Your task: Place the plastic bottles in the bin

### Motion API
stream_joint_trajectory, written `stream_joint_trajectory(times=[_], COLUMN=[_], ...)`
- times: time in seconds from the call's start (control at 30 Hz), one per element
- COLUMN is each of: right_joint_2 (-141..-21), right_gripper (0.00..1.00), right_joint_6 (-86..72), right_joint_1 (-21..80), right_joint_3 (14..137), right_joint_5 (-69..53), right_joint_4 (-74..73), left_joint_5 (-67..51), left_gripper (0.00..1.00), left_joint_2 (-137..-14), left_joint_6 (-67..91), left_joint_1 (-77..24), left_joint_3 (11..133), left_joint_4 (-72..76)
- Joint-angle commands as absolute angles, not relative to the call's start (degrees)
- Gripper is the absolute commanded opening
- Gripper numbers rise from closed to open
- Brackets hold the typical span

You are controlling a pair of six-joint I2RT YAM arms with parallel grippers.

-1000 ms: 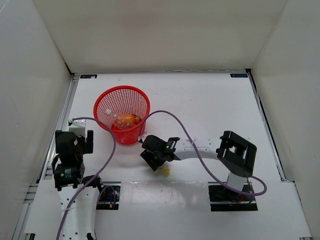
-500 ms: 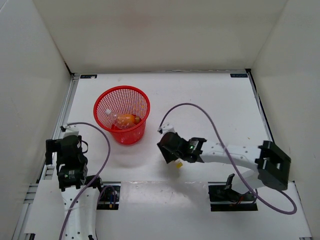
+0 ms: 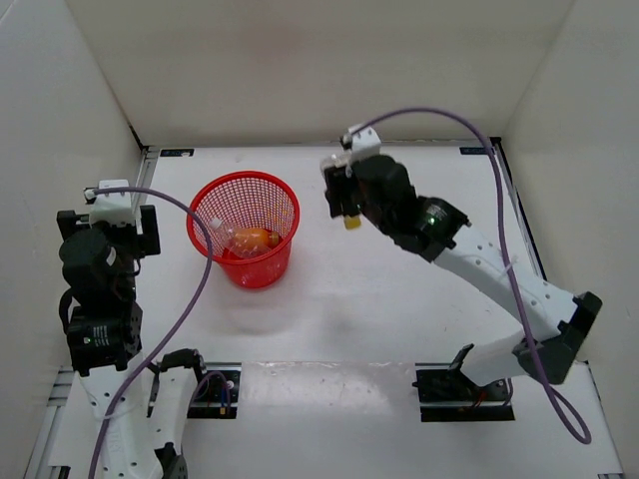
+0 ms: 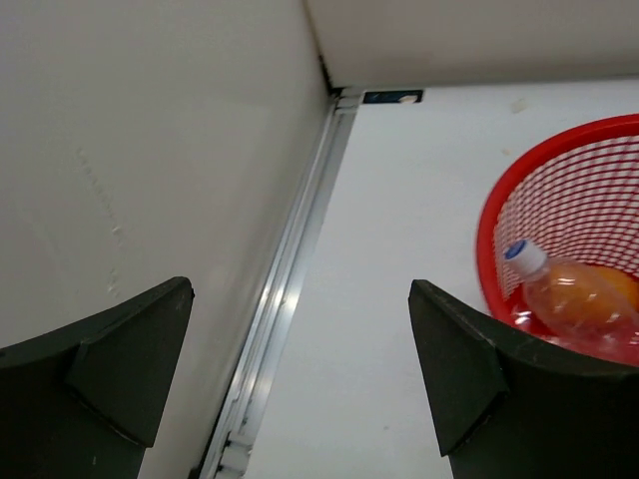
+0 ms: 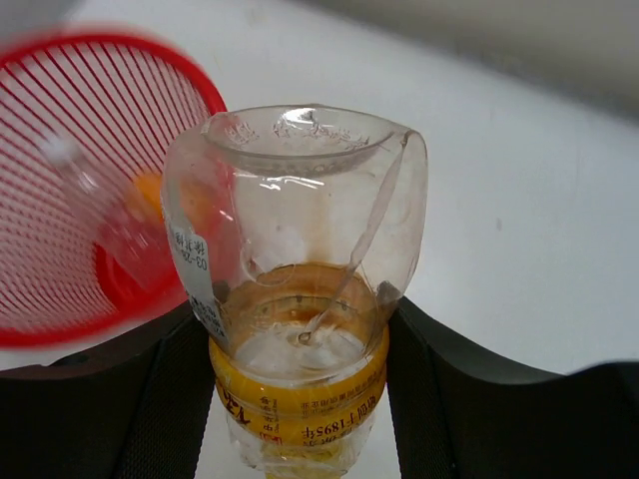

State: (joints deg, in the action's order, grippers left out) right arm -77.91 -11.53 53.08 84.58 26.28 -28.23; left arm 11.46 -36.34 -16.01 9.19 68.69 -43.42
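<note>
- Nearest, the one left gripper [image 4: 300, 389] hangs at the bin's nine o'clock, fingers spread around nothing.
- One red bin [image 3: 262, 271] holds two bottles: the orange bottle [image 3: 256, 239] and the tall clear bottle [image 3: 224, 236].
- Farthest, the right gripper [image 5: 295, 389] pinches the third, the stubby yellow-labelled bottle [image 5: 300, 249], at the bin's three o'clock, outside it.
</note>
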Motion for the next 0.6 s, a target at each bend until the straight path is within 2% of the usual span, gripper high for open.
stream_joint_trajectory(times=[0.0,0.03,0.17,0.3,0.4,0.43,0.5,0.57], right_joint_2=[-85.6,-87.4,-97.2,-104.7,-110.6,-113.2,-115.2,-116.5], right_gripper=[0.2,0.2,0.21,0.22,0.28,0.33,0.38,0.52], right_joint_6=[-4.4,-3.9,-5.2,-7.2,-8.9,-9.4,-10.5,-11.1], right_joint_1=[53.6,53.6,54.7,54.7,54.7,54.7,54.7,54.7], right_joint_3=[98.5,104.6,113.3,118.5,121.9,122.7,124.1,124.1], right_joint_5=[22.2,20.5,12.0,4.4,-0.4,-1.2,-2.5,-3.0], right_joint_4=[-25.1,-23.9,-20.1,-18.2,-18.2,-19.2,-20.4,-21.0], left_joint_5=[0.4,-1.2,-0.3,2.3,2.3,2.3,1.7,1.7], left_gripper=[1.0,1.0,1.0,1.0,1.0,1.0,1.0,1.0], left_joint_2=[-37.5,-37.5,-37.0,-34.9,-34.4,-34.4,-34.4,-34.4], left_joint_6=[-13.8,-13.8,-13.8,-13.8,-14.3,-14.3,-14.3,-14.3], left_joint_1=[9.1,9.1,9.1,9.6,10.1,10.1,10.1,10.1], left_joint_3=[72.3,72.3,72.2,69.3,68.7,68.7,68.7,68.7], left_joint_4=[-44.8,-44.8,-45.4,-46.5,-46.5,-46.5,-46.5,-46.5])
